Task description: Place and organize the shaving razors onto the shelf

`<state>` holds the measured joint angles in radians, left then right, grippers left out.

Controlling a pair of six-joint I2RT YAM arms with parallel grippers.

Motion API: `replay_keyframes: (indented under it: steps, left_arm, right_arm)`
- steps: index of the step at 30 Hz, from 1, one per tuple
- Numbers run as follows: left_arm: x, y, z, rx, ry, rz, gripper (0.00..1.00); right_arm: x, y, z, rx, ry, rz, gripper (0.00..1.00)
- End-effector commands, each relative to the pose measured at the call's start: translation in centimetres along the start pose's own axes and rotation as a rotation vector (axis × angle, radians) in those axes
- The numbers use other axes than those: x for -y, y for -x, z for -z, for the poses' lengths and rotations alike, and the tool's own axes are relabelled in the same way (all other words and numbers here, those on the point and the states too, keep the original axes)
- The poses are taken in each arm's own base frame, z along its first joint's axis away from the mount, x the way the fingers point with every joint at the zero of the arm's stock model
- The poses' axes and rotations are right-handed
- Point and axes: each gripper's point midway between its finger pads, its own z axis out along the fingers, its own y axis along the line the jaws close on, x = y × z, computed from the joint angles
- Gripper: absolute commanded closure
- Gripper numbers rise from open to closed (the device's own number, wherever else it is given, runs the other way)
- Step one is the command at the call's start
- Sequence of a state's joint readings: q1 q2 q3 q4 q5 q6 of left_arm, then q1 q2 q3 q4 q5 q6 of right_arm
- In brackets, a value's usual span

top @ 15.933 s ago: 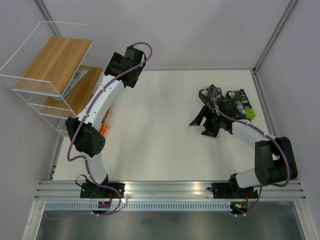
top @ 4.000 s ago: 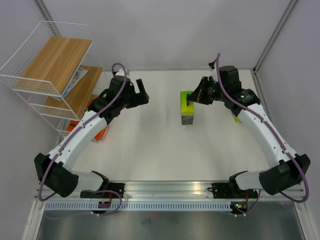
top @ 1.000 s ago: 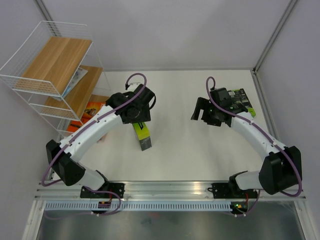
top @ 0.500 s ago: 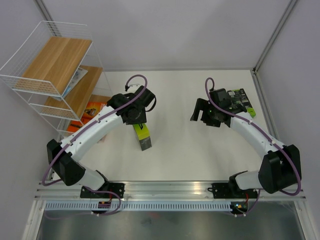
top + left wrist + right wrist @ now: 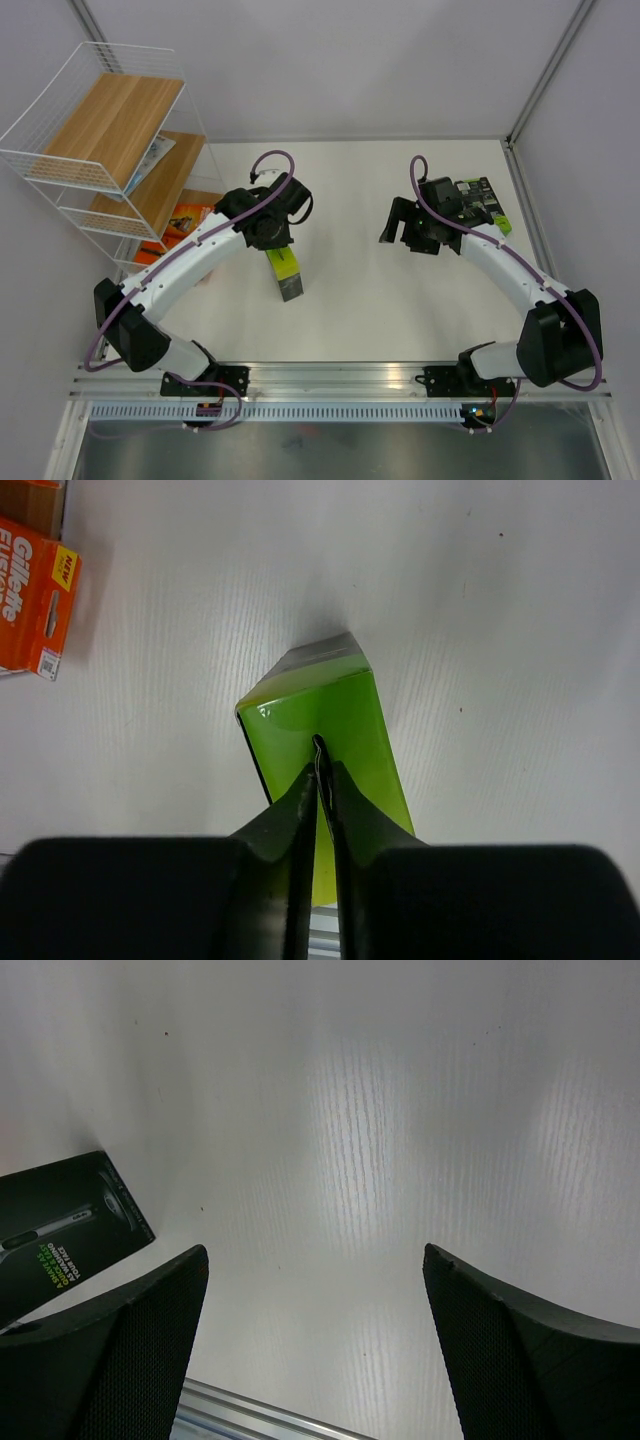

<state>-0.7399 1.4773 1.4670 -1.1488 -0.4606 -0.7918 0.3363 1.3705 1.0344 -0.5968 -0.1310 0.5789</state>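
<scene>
Razor packs are spread over two places. From above, the shelf stands at the far left. The white-blue pack lies on its middle board. An orange box sits on the lowest board, and more orange shows just below it, behind the wires. The green-topped box stands upright on the table, near the middle and well apart from the shelf. The left claw is right on top of it, I think so it can lift the box by its top and carry it to the shelf. The right claw hangs over bare table, just beside the second black box at the far right. It holds nothing, so it looks ready for that box.

From the left wrist, the green-topped box shows its shiny lime top, with a dark side below. The left claw is very narrow. Its fingers almost touch, and they seem to pinch a thin flap on the top. An orange box with white letters lies at the left edge.

From the right wrist, the right claw is wide, with only white table between its fingers. The second black box lies flat at the left, with green letters on it.
</scene>
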Motion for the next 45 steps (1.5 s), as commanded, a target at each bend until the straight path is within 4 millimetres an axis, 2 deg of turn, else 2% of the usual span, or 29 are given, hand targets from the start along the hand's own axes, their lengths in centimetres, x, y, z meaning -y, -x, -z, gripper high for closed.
replay_keyframes:
  steps: [1,3,4,7,10,13,15,16,21,22,24,25,27,28,29,30,33,34,35,38,41,45]
  left_arm:
    - [0.3,-0.5,0.3,-0.015,-0.016,0.019,0.87]
    - [0.3,-0.5,0.3,-0.018,-0.015,0.019,0.96]
    - [0.3,-0.5,0.3,-0.017,-0.018,0.021,0.98]
    - [0.4,-0.3,0.3,-0.011,-0.020,0.008,0.98]
    - [0.8,0.9,0.8,0.027,-0.048,-0.018,0.98]
    - [1.8,3.0,1.9,0.085,-0.103,-0.093,0.98]
    - [2.4,5.4,3.5,0.143,-0.142,-0.165,0.98]
    - [2.8,7.2,5.1,0.194,-0.175,-0.171,0.98]
    - [2.6,11.8,9.0,0.327,-0.249,-0.352,0.98]
    - [2.1,13.5,10.2,0.374,-0.260,-0.380,0.98]
    - [1.2,15.4,11.4,0.430,-0.255,-0.403,0.98]
    - [0.2,17.6,13.3,0.500,-0.250,-0.382,0.98]
    - [-0.6,19.8,14.6,0.573,-0.218,-0.460,0.98]
    - [-1.1,22.3,15.8,0.670,-0.183,-0.434,0.98]
    - [-1.9,23.2,17.2,0.727,-0.181,-0.458,0.98]
    - [-2.3,24.0,17.8,0.759,-0.191,-0.459,0.98]
    - [-4.8,27.9,20.4,0.904,-0.114,-0.410,0.98]
    - [-6.1,29.3,22.1,0.966,-0.083,-0.403,0.98]
    - [-6.4,30.8,23.3,1.032,-0.071,-0.378,0.98]
    - [-8.3,33.5,27.7,1.202,-0.011,-0.337,0.98]
    - [-9.6,35.1,32.0,1.347,0.041,-0.297,0.98]
    - [-11.8,35.7,35.6,1.465,0.124,-0.228,0.98]
  right_arm:
    - [-0.4,0.3,0.0,0.013,0.022,0.007,0.07]
    - [-0.3,0.2,0.0,0.012,0.021,0.006,0.07]
    - [-0.2,0.2,0.0,0.013,0.019,0.007,0.07]
    - [-0.2,0.1,-0.1,0.011,0.017,0.007,0.07]
    - [-0.2,0.0,-0.1,0.009,0.020,0.006,0.07]
    - [-0.3,0.1,-0.1,0.010,0.024,0.006,0.08]
    - [-0.5,0.2,-0.1,0.013,0.031,0.006,0.08]
    - [-0.6,0.3,-0.2,0.015,0.033,0.005,0.08]
    - [-1.2,0.5,-0.6,0.014,0.059,-0.011,0.09]
    - [-1.3,0.6,-0.7,0.012,0.064,-0.017,0.09]
    - [-1.3,0.6,-0.9,0.008,0.062,-0.021,0.09]
    - [-1.4,0.6,-1.0,0.007,0.063,-0.021,0.09]
    - [-1.5,0.7,-1.3,-0.003,0.067,-0.023,0.09]
    - [-1.7,0.9,-1.4,-0.003,0.073,-0.024,0.09]
    - [-1.9,1.0,-1.6,-0.003,0.078,-0.022,0.09]
    - [-1.8,1.0,-2.1,-0.014,0.073,-0.024,0.09]
    - [-2.2,1.2,-3.0,-0.044,0.077,-0.030,0.10]
    - [-2.7,1.7,-3.0,-0.042,0.089,-0.025,0.10]
    - [-2.7,1.6,-3.5,-0.061,0.086,-0.027,0.10]
    - [-3.2,2.1,-4.2,-0.081,0.091,-0.020,0.10]
    - [-3.7,2.5,-4.8,-0.099,0.103,-0.010,0.11]
    - [-4.1,2.8,-5.4,-0.104,0.119,-0.003,0.10]
